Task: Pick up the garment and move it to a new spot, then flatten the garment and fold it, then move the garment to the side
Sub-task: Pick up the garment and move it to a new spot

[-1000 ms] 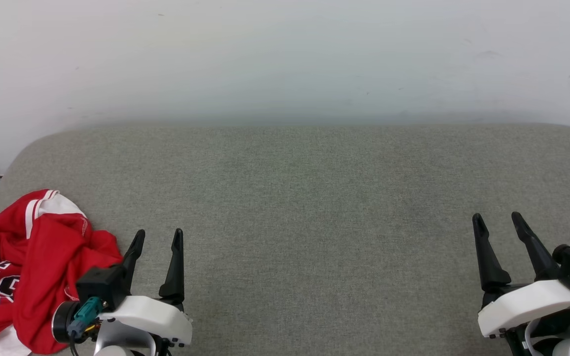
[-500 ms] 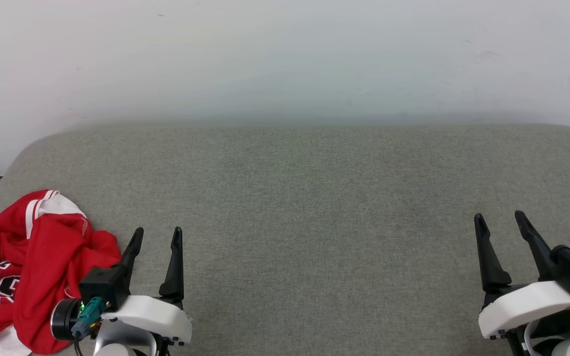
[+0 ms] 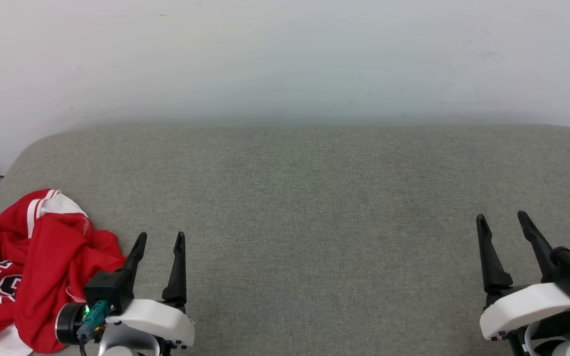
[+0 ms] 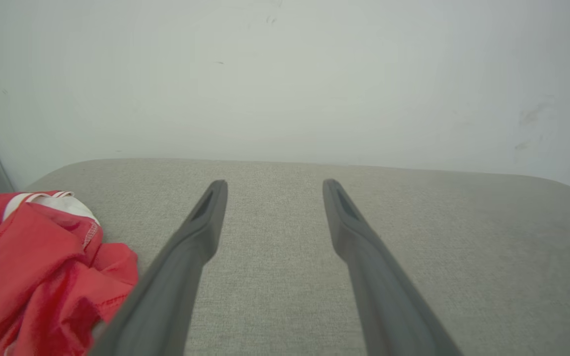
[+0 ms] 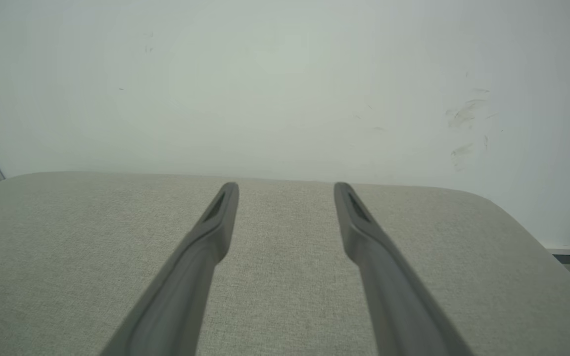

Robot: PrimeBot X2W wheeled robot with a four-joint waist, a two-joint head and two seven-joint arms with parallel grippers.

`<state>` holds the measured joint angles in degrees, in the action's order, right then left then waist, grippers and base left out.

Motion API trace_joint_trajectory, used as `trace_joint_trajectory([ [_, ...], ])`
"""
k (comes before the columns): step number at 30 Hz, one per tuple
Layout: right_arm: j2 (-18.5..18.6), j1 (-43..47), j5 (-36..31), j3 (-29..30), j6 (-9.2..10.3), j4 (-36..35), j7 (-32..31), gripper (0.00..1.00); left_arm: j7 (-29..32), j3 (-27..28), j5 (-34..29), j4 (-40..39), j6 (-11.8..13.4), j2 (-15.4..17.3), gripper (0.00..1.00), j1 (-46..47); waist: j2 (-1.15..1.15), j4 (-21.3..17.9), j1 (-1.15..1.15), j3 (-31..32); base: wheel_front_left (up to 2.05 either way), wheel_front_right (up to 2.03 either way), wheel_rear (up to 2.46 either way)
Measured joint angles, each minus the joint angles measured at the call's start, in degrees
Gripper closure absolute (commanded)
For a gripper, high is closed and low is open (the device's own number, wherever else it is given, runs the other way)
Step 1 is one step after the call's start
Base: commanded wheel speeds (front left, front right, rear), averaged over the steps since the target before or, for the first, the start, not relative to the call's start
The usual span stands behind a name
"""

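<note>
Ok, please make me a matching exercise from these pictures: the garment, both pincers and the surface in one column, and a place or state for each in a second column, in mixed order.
Column one:
1. garment
2. left pincer
3. right pincer
4. grey surface

Column two:
A. open, at the lower right of the head view, far from the red heap
B. crumpled in a heap at the left end
C. open, close beside the red heap
D. flat, woven, with rounded far corners

Pairs: 1-B, 2-C, 3-A, 4-D.
</note>
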<state>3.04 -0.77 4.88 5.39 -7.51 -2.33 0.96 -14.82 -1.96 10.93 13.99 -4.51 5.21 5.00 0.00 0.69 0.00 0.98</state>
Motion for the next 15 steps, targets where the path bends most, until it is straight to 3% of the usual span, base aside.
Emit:
trace_joint_trajectory([
  [15, 0.0, 0.2, 0.1, 0.3, 0.00, 0.6, 0.5, 0.00, -0.2, 0.6, 0.4, 1.9, -0.3, -0.4, 0.00, 0.9, 0.00, 1.1, 0.00, 0.1, 0.00, 0.00, 0.00],
])
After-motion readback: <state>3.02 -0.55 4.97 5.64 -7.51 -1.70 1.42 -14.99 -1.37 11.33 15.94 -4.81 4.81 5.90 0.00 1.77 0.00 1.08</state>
